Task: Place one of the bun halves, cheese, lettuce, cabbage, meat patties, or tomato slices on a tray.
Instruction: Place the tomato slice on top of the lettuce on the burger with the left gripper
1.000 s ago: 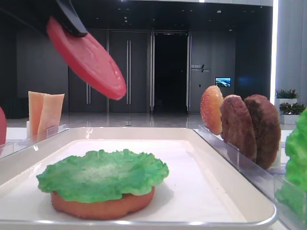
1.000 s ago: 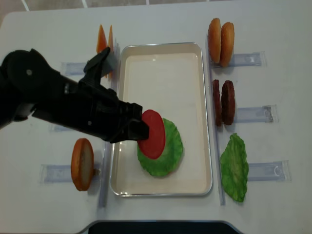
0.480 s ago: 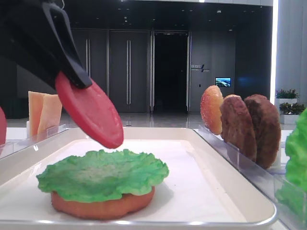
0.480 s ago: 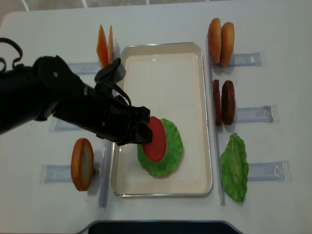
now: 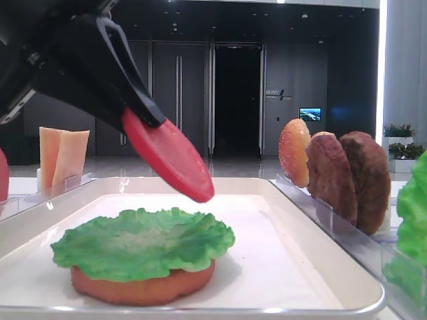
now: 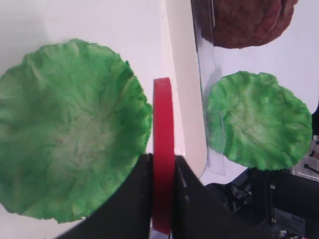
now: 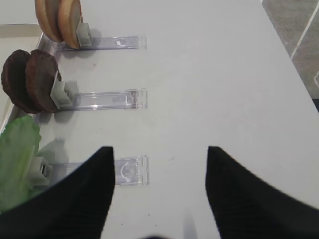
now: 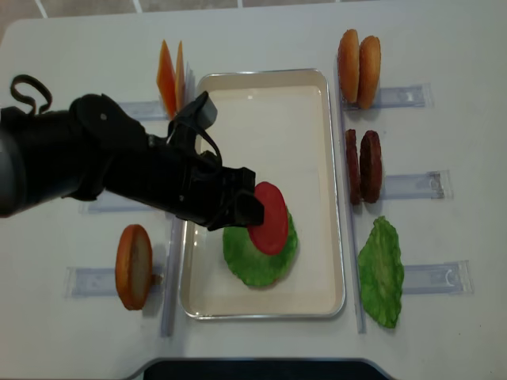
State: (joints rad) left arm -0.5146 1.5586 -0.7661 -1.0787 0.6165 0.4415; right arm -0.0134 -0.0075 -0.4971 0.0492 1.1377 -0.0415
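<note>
**Q:** One red disc hangs in the air; what holds it?

**A:** The left gripper (image 8: pixel 247 210), clenched on the edge of a tomato slice (image 8: pixel 270 218); in the overhead view the black arm comes in from the left of the frame and the slice sits at centre, over the upper right part of the lettuce (image 8: pixel 260 252); in the low side view the slice tilts down to the right, above the leaf and not touching it.

**Q:** Where is the leaf?

**A:** In the lower half of the white tray (image 8: pixel 264 79), lying on a bun half (image 5: pixel 143 285) whose orange edge shows beneath it in the side view.

**Q:** And around the tray?

**A:** Cheese slices (image 8: pixel 170 73) stand at upper left; another bun half (image 8: pixel 133 266) stands in a clear rack at lower left; two bun halves (image 8: pixel 358 57) at upper right; two meat patties (image 8: pixel 362 166) at right centre; a second lettuce leaf (image 8: pixel 381 271) at lower right.

**Q:** The other arm?

**A:** The right gripper (image 7: pixel 158 191) fills the bottom of its wrist view, fingers spread apart, nothing between them, over bare table beside a clear rack (image 7: pixel 130 171).
</note>
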